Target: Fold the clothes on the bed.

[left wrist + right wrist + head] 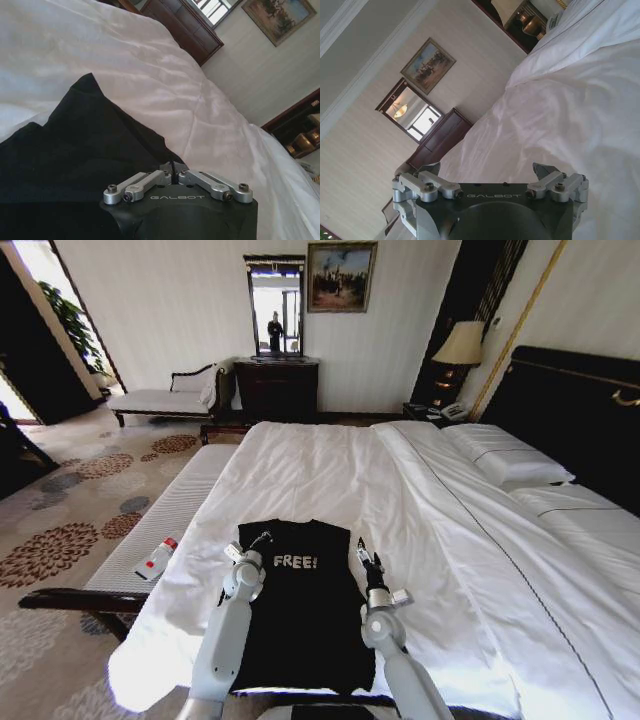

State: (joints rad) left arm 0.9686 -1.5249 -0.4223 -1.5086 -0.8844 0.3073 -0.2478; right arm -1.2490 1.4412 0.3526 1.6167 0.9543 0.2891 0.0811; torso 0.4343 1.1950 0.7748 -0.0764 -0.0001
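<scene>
The T-shirt (300,610) lay flat on the bed's (420,530) near edge, left gripper (262,539) clenched, right gripper (361,552) released; matching corner pinches looked wisest.

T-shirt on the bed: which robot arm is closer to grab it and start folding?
Probably the left. The left gripper sits over the T-shirt near its top corner. The right gripper is at the opposite edge, facing white bed sheet.

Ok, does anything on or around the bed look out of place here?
One thing: a small white bottle with a red cap lies on its side on the bench beside the bed. The T-shirt lies flat.
</scene>
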